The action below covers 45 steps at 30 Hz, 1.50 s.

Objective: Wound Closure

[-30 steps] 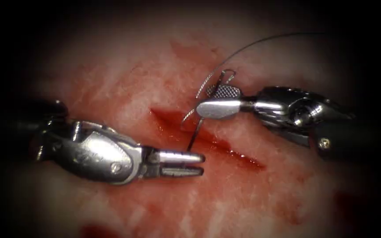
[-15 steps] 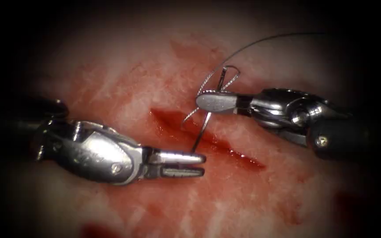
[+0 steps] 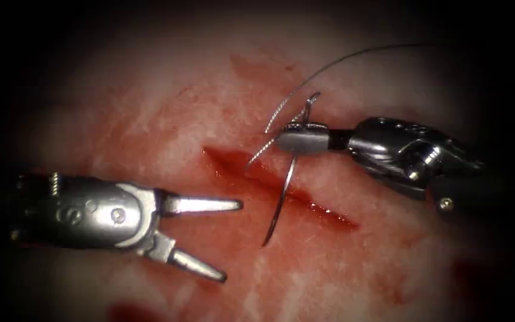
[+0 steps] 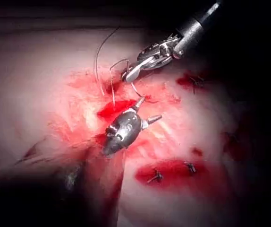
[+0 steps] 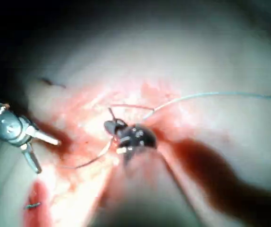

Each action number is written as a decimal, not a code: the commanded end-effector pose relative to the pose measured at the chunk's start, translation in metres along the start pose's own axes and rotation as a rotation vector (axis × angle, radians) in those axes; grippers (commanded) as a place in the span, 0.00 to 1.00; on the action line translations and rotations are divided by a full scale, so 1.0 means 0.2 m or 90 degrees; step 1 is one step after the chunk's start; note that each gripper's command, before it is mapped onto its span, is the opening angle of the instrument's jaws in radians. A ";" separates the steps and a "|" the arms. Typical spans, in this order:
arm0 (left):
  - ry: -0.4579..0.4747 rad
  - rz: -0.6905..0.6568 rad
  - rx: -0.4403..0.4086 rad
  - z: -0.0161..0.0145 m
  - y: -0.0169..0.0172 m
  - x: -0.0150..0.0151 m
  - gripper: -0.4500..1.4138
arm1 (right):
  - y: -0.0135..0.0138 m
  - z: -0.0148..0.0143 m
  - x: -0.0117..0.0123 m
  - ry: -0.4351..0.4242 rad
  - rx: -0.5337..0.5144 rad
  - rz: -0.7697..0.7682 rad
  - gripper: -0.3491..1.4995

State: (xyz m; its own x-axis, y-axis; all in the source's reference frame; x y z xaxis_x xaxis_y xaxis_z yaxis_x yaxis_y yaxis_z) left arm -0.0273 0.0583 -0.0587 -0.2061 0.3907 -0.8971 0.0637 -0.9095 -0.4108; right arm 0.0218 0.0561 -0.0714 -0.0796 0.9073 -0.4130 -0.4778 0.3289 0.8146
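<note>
A: Right tool (image 3: 281,138) is clamped on the needle (image 3: 283,197), gripped near its thread end. That leaves most of the curve hanging free below the jaws. My read: a grip that far back gives the tip maximum reach.

B: Is the needle in the tissue (image 3: 168,113)?

A: Doesn't look like it. The body crosses over the cut (image 3: 281,186) and the tip sits past the cut's lower edge, over the surface. Can't confirm contact at the tip.

B: Thread?

A: Thread (image 3: 341,61) runs from the tissue just above the cut up and away to the right, slack arc. A second strand drops from the jaws toward the cut's left end.

B: Left tool?

A: Left tool (image 3: 233,240) is spread wide and holds nothing. It sits left of the cut, apart from the needle, tips pointing toward it. Looks like it's kept out of the needle's way.

B: Anything else?

A: Red fluid (image 3: 323,209) pools along the cut. Left wrist view shows cut ends of thread (image 4: 155,177) well away from both tools.
</note>
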 end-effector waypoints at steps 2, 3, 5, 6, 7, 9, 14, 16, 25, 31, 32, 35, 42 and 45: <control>-0.025 -0.019 0.001 0.000 -0.002 -0.005 0.53 | 0.001 0.001 -0.002 0.001 -0.001 -0.010 0.00; -0.044 -0.073 0.020 -0.002 -0.007 -0.006 0.51 | 0.000 0.001 -0.002 0.001 -0.002 -0.021 0.00; -0.065 -0.124 0.065 -0.002 -0.012 -0.007 0.42 | -0.001 0.002 -0.002 0.004 -0.002 -0.029 0.00; -0.087 -0.145 0.095 -0.002 -0.014 -0.009 0.38 | -0.002 0.002 -0.003 0.005 -0.003 -0.036 0.00; -0.119 -0.171 0.107 -0.001 -0.017 -0.011 0.36 | -0.002 0.003 -0.003 0.005 -0.003 -0.043 0.00; -0.154 -0.175 0.098 0.001 -0.019 -0.013 0.33 | -0.003 0.003 -0.003 0.006 -0.004 -0.050 0.00; -0.254 -0.191 0.100 0.010 -0.021 -0.021 0.26 | -0.005 0.003 -0.002 0.007 -0.006 -0.071 0.00; -0.274 -0.191 0.095 0.014 -0.021 -0.023 0.24 | -0.005 0.003 -0.002 0.007 -0.006 -0.078 0.00; -0.340 -0.236 0.085 0.026 -0.036 -0.037 0.17 | -0.008 0.004 -0.001 0.009 -0.009 -0.105 0.00; -0.415 -0.247 0.084 0.027 -0.045 -0.049 0.14 | -0.009 0.005 -0.002 0.008 -0.011 -0.109 0.00; -0.418 -0.248 0.079 0.028 -0.045 -0.050 0.13 | -0.009 0.005 -0.002 0.008 -0.011 -0.109 0.00; -0.430 -0.252 0.058 0.029 -0.047 -0.051 0.15 | -0.009 0.005 -0.002 0.008 -0.012 -0.109 0.00; -0.428 -0.288 0.062 0.035 -0.060 -0.048 0.14 | -0.010 0.007 -0.003 0.009 -0.013 -0.113 0.00; -0.434 -0.304 0.056 0.039 -0.066 -0.049 0.10 | -0.010 0.007 -0.003 0.010 -0.014 -0.117 0.00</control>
State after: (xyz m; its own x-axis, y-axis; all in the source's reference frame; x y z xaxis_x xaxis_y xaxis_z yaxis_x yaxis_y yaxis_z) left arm -0.0335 0.0657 -0.0435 -0.7456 0.5872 -0.3150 -0.2493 -0.6842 -0.6854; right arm 0.0233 0.0554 -0.0727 -0.0023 0.8287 -0.5596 -0.5056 0.4819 0.7157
